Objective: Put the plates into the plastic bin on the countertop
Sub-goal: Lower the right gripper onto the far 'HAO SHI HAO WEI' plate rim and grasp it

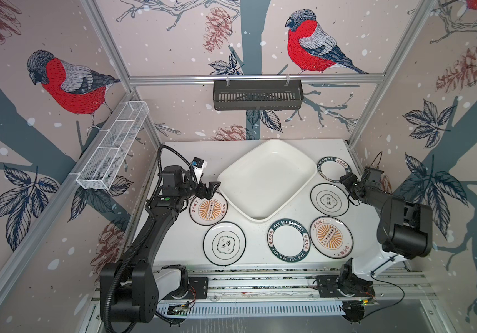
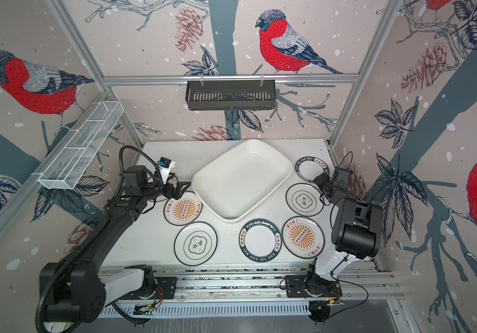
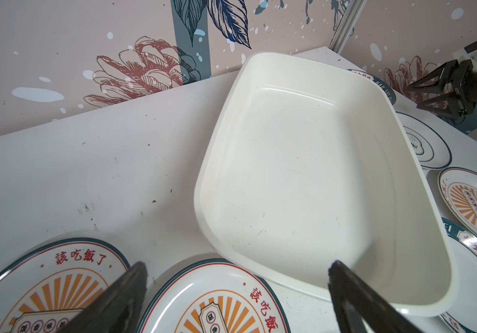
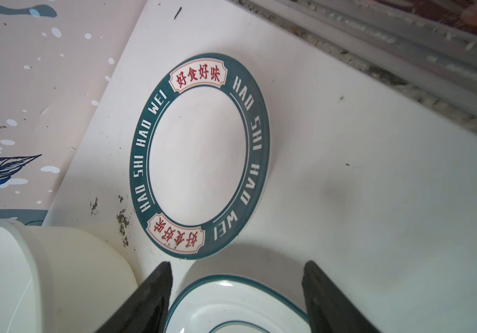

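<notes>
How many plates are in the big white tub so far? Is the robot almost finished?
Not yet, none are done: the plastic bin is empty. Nothing is in hand: the left gripper hangs open over a sunburst plate, the right gripper open over an emblem plate. All seven plates are left on the countertop; the seventh, another sunburst plate, shows best in the left wrist view.

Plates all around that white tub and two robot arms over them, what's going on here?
The job is moving the plates into the plastic bin, which is empty so far. The plates lie flat around it on the countertop. The left gripper hovers open over the edge of a sunburst plate beside the bin. The right gripper hovers, jaws apart, over the edge of a thin-rimmed emblem plate. Neither holds anything.
</notes>
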`<state>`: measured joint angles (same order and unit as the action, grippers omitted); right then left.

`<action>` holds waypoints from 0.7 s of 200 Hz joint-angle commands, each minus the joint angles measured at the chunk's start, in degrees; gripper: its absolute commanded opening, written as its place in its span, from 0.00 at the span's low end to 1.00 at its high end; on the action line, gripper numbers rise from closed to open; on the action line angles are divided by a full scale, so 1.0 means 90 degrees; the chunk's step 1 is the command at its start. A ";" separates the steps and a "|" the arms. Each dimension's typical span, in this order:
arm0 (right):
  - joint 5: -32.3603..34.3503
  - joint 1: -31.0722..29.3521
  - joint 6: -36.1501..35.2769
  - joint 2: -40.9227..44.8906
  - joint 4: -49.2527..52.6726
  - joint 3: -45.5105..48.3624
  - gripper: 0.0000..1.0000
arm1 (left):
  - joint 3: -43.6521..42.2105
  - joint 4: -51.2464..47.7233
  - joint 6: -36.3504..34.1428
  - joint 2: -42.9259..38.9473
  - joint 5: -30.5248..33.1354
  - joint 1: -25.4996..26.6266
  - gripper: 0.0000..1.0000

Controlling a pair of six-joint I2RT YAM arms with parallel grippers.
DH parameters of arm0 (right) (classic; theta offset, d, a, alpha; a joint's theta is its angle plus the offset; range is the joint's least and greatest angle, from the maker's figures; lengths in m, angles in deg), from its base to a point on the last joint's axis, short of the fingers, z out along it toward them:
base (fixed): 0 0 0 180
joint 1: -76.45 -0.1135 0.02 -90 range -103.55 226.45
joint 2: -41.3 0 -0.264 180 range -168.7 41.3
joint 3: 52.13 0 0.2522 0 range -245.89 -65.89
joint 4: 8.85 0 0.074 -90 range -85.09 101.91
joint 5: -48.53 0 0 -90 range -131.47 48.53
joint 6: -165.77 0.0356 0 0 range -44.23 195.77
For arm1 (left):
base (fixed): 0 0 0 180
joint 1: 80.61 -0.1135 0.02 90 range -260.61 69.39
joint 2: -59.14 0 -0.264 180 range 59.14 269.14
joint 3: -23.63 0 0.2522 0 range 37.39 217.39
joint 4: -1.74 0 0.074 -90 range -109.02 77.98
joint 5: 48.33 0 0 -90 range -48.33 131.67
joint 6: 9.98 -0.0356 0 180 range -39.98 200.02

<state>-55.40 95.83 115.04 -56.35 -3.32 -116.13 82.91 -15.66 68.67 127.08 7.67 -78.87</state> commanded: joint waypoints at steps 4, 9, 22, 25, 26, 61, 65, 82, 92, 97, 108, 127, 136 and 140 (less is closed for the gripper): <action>-0.0479 0.0168 0.0231 -0.0354 -0.0631 -0.0026 0.69 | -0.0082 0.0592 -0.0015 0.0039 -0.0211 0.0027 0.97; -0.0528 0.0193 0.0258 -0.0439 -0.0694 -0.0032 0.68 | -0.0077 0.0615 -0.0009 0.0051 -0.0221 0.0022 0.97; -0.0627 0.0262 0.0349 -0.0630 -0.0819 -0.0043 0.66 | -0.0084 0.0683 0.0009 0.0080 -0.0221 0.0035 0.97; -0.0651 0.0279 0.0369 -0.0665 -0.0875 -0.0034 0.66 | -0.0093 0.0692 0.0005 0.0090 -0.0217 0.0032 0.97; -0.0660 0.0289 0.0381 -0.0674 -0.0893 -0.0034 0.66 | -0.0099 0.0699 0.0004 0.0089 -0.0217 0.0042 0.97; -0.0796 0.0365 0.0500 -0.0934 -0.1175 -0.0067 0.64 | -0.0121 0.0882 0.0041 0.0130 -0.0227 0.0066 0.97; -0.0796 0.0366 0.0508 -0.0954 -0.1183 -0.0077 0.64 | -0.0108 0.0890 0.0052 0.0143 -0.0226 0.0073 0.97; -0.0903 0.0404 0.0611 -0.1030 -0.1339 -0.0091 0.63 | -0.0082 0.0893 0.0059 0.0156 -0.0231 0.0093 0.97; -0.0949 0.0413 0.0637 -0.1096 -0.1359 -0.0135 0.61 | -0.0078 0.0893 0.0059 0.0165 -0.0226 0.0092 0.97; -0.0963 0.0414 0.0654 -0.1135 -0.1352 -0.0166 0.60 | -0.0077 0.0886 0.0060 0.0167 -0.0222 0.0094 0.97; -0.1018 0.0420 0.0699 -0.1208 -0.1371 -0.0224 0.57 | -0.0096 0.0883 0.0046 0.0184 -0.0208 0.0099 0.97; -0.1155 0.0445 0.0773 -0.1350 -0.1425 -0.0304 0.55 | -0.0125 0.0884 0.0060 0.0164 -0.0209 0.0101 0.97; -0.1202 0.0454 0.0810 -0.1431 -0.1429 -0.0357 0.53 | -0.0140 0.0899 0.0058 0.0157 -0.0216 0.0112 0.97; -0.1219 0.0467 0.0821 -0.1460 -0.1420 -0.0381 0.53 | -0.0151 0.0898 0.0066 0.0155 -0.0222 0.0110 0.97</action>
<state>-64.63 99.78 120.81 -68.02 -15.98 -118.58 81.86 -10.59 69.15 128.61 6.97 -78.02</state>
